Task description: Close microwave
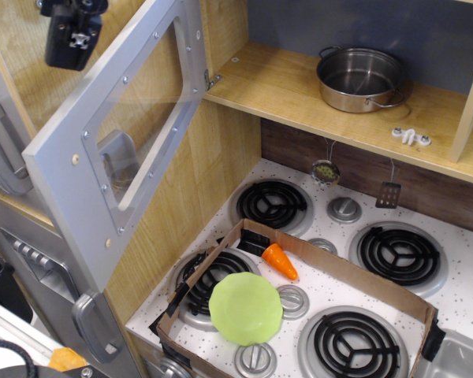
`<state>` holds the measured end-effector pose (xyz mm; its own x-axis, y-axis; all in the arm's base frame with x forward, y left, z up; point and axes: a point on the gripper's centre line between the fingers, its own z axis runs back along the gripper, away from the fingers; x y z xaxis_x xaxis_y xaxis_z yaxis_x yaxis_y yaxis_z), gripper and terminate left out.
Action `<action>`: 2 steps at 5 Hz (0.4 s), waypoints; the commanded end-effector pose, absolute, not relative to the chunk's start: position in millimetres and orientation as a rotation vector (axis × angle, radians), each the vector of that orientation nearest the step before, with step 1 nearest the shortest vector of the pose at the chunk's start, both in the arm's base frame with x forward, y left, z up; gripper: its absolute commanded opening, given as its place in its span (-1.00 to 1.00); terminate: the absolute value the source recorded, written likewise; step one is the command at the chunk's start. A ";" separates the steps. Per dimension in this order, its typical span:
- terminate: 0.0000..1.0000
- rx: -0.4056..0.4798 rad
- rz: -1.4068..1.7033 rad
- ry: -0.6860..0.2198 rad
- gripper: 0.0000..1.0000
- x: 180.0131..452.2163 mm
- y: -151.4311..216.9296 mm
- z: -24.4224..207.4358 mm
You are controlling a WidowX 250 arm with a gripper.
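The microwave is a wooden-floored cubby (276,90) at the top of the toy kitchen. Its grey door (71,177) with a clear window (138,118) stands wide open, swung out to the left on hinges (211,79). My black gripper (68,33) is at the top left, behind the door's outer top edge and apart from it. Its fingers are not distinguishable, and it holds nothing that I can see.
A steel pot (361,77) and a small white bracket (410,135) sit in the cubby. Below is a stove top (457,276) with black burners, and a cardboard tray (355,283) holding a green plate (245,308) and an orange carrot (280,261). Grey cabinet handles (0,146) are at the left.
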<state>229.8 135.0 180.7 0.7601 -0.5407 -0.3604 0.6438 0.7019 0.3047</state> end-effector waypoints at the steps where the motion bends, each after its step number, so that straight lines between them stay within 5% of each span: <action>1: -1.00 0.421 -0.649 0.260 1.00 225.1 142.9 174.5; 2: -1.00 0.403 -0.630 0.227 1.00 225.6 141.7 164.1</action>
<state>219.0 142.6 152.7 0.7839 -0.5332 -0.3182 0.6137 0.7430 0.2670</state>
